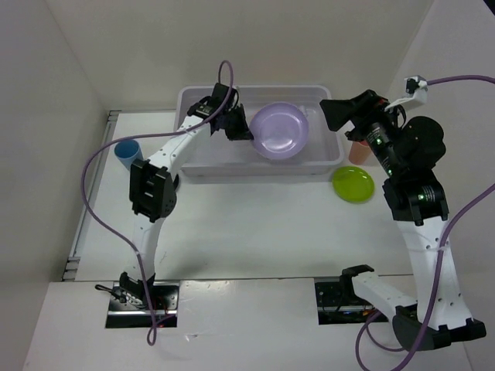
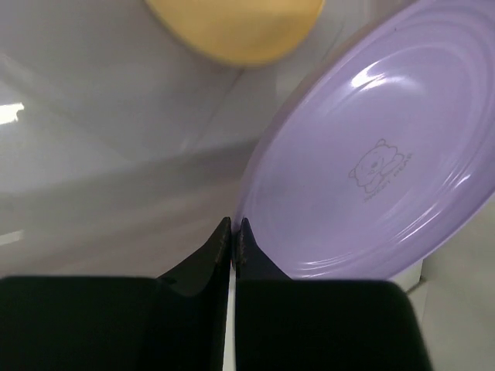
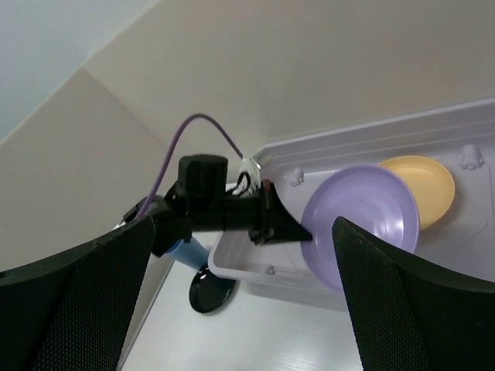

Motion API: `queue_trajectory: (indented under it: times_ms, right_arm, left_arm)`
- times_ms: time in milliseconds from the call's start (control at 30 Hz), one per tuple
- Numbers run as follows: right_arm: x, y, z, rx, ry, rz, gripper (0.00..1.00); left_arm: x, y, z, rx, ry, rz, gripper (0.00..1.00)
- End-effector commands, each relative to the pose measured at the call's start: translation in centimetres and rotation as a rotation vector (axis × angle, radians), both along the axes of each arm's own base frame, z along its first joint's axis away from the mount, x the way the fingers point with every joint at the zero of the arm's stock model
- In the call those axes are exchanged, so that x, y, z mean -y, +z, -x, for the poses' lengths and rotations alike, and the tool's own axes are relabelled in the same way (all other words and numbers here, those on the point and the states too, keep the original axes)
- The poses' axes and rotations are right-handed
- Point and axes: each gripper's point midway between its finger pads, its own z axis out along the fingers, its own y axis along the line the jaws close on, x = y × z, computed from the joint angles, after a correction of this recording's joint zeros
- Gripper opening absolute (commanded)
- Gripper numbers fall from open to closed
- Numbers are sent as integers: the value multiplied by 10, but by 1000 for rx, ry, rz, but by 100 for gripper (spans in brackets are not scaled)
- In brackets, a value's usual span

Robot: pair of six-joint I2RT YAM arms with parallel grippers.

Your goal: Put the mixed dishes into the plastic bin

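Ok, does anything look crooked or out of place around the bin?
Only the lilac plate: it hangs tilted over the plastic bin, pinched at its rim by the left gripper, while the yellow-orange plate lies inside.

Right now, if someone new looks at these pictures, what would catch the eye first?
The lilac plate, tilted over the plastic bin, pinched at its rim by the shut left end effector. Next, a yellow-orange plate lying inside the bin, and the lime green plate on the table by the bin's right end.
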Motion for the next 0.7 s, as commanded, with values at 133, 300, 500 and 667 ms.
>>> queue_trajectory:
  times_ms: [133, 300, 500, 667]
  right_arm:
    - [4, -27, -19, -55, -28, -2, 100]
    - [10, -30, -22, -60, -55, -14, 100]
    - [13, -39, -31, -90, -74, -19, 100]
    - [11, -47, -39, -115, -73, -34, 100]
  left_arm:
    - [-3, 46, -78, 131, 66, 114, 0]
    - [-11, 22, -117, 102, 99, 261, 0]
    - [-8, -9, -132, 84, 112, 300, 0]
    - [-10, -25, -145, 88, 132, 318, 0]
